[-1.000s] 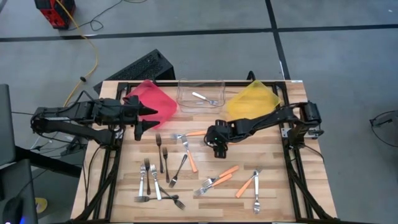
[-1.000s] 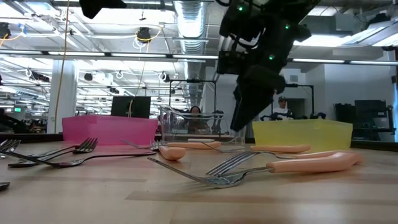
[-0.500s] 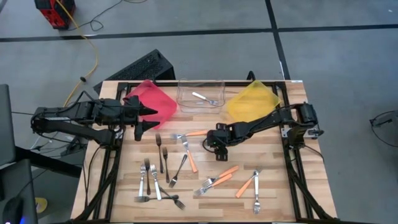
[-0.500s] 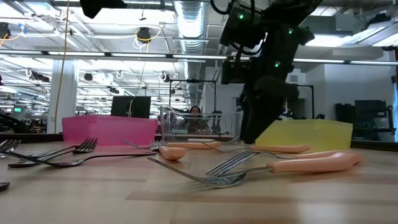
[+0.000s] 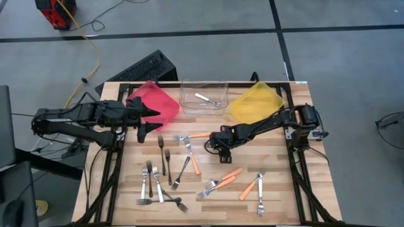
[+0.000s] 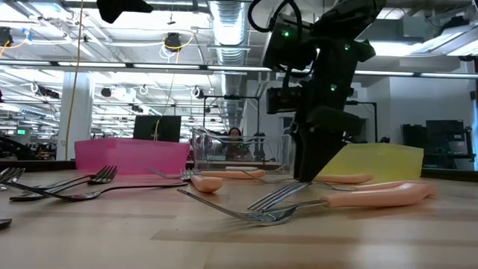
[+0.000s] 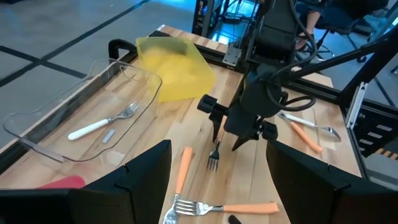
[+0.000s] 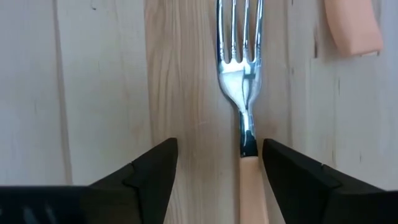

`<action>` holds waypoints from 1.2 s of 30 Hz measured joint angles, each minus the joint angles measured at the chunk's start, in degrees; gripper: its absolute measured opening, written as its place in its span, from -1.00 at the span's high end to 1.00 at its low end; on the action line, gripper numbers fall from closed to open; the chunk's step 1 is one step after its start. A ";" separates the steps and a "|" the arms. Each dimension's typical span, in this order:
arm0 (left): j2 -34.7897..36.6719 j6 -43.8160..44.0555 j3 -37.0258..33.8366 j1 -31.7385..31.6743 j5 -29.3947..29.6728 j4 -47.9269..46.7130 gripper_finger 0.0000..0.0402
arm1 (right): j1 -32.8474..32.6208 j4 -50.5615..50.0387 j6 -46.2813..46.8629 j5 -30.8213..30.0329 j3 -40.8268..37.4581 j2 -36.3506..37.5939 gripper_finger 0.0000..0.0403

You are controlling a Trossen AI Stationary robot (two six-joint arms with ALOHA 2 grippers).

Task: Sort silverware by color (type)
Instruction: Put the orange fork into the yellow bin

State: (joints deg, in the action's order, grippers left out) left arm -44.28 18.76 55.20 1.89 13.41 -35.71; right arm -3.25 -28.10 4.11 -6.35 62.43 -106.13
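Orange-handled fork (image 8: 244, 124) lies lengthwise between right gripper's (image 8: 214, 168) spread fingers

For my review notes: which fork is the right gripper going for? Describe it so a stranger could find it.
Start at the yellow bin and follow the right gripper down. Between its open fingers lies an orange-handled fork, alone there, with no other fork touching it.

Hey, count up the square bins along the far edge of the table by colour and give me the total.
red bin: 1
clear bin: 1
yellow bin: 1
Total: 3
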 joint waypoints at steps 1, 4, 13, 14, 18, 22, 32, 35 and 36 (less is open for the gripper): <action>-0.19 -0.09 0.00 0.00 0.07 0.03 -0.23 | 0.00 0.06 -0.02 -0.03 -0.08 -0.01 -0.28; -0.73 -0.09 0.00 0.00 0.09 -0.01 -0.23 | -0.11 0.29 0.42 -0.43 -0.89 0.05 -0.23; -0.84 -0.12 0.00 0.02 1.00 -0.84 -0.23 | -0.13 -1.93 3.78 -0.68 -1.08 0.05 0.40; -0.84 -0.11 0.00 0.01 1.02 -0.84 -0.23 | -0.08 -2.08 4.30 -0.69 -1.09 0.05 0.49; -0.84 -0.08 0.00 0.00 1.05 -0.84 -0.23 | 0.00 -2.38 5.73 -1.02 -1.11 0.05 0.76; -0.84 0.82 0.00 0.01 1.19 -0.84 -0.23 | -0.02 -2.21 8.18 -1.14 -1.12 0.18 0.77; -0.83 1.05 0.00 0.02 1.18 -0.87 -0.23 | 0.93 -5.11 9.79 0.17 3.80 3.95 0.77; -0.84 1.03 0.02 0.01 1.16 -0.86 -0.23 | 1.97 -5.44 10.70 0.21 4.42 7.55 0.77; -0.82 1.03 0.02 0.00 1.18 -0.88 -0.23 | 2.37 -5.04 11.01 0.12 4.42 8.51 0.77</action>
State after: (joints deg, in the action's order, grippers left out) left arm -45.11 19.79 55.22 1.89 14.59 -36.60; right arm -0.88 -33.15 15.11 -6.23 66.85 -97.62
